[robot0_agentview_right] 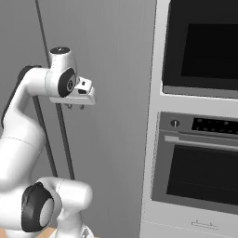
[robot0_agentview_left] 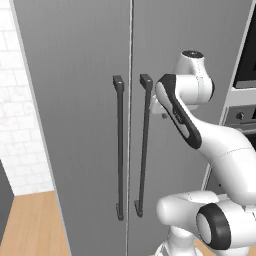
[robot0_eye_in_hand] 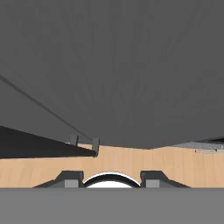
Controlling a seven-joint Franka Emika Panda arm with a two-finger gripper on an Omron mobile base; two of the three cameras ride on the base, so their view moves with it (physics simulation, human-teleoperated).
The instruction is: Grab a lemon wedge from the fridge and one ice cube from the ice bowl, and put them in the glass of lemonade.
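Fridge [robot0_agentview_left: 85, 125] doors are closed, and the fingers [robot0_eye_in_hand: 70, 179] stand apart, empty, just beside its right door.

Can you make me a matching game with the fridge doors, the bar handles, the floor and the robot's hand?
Things:
1. fridge doors
2. bar handles
3. floor
4. hand

States:
A. light wood
B. grey, both closed
C. dark, upright, side by side
D. empty, pointing down beside the right handle

Pairs: 1-B, 2-C, 3-A, 4-D
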